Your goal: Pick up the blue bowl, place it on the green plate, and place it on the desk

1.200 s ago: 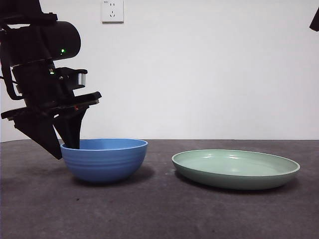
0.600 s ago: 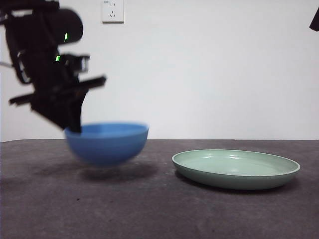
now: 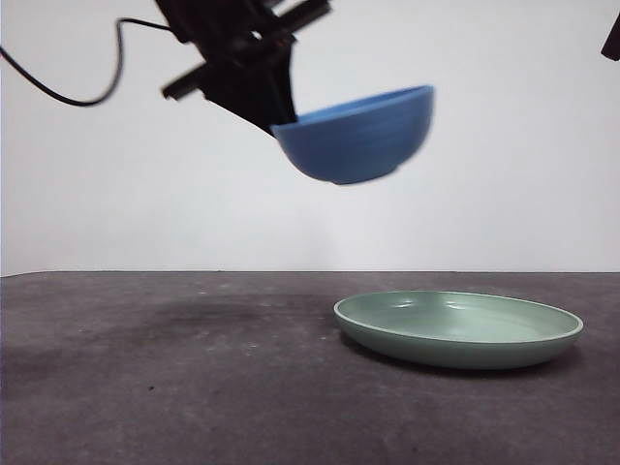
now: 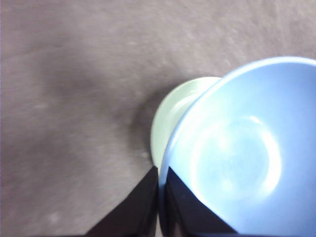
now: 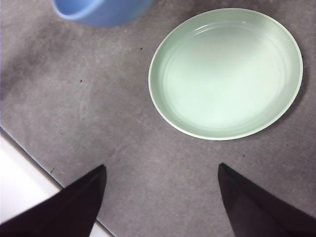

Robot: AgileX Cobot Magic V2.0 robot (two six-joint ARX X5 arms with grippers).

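- I have the blue bowl off the desk and high in the air, so I judge the pick-up done; setting it on the green plate and then back on the desk is left.
- My left gripper is clamped on the bowl's rim, one jaw inside and one outside, and the bowl hangs tilted.
- The bowl is above the plate's left edge, not yet centred over it.
- The bowl is empty inside; the plate holds nothing either.
- My right gripper waits over the desk beside the plate, jaws wide apart and holding nothing.
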